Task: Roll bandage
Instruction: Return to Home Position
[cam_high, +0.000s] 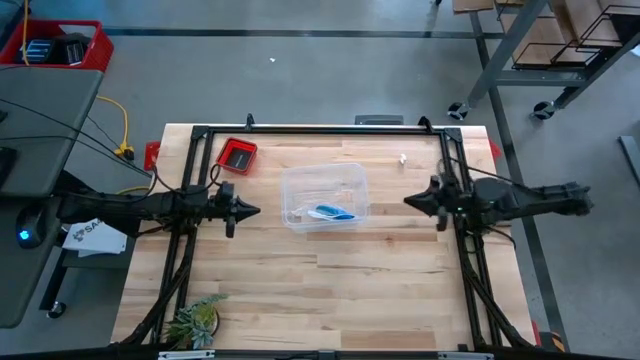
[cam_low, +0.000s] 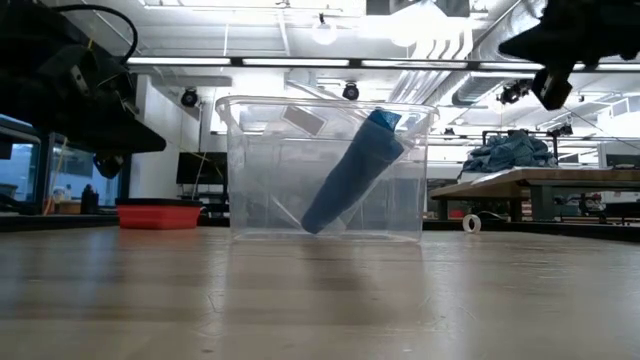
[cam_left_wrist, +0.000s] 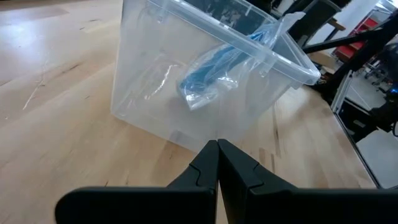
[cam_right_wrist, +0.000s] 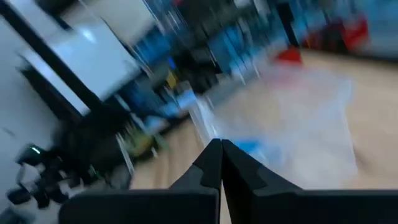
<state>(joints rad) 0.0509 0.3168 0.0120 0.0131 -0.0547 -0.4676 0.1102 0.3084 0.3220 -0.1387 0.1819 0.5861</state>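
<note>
The bandage (cam_high: 332, 212) is a stubby blue roll inside its bag (cam_left_wrist: 281, 26), leaning aslant in the clear bin (cam_high: 290, 185) at the centre of the high view. I'd call it light, soft and squashy with slippery film around it, so the place to take hold is gently across the roll's middle. Left tool (cam_high: 252, 210) hovers just left of the bin and right tool (cam_high: 408, 202) a little off its right side, both pinched closed on nothing, neither touching the bandage.
</note>
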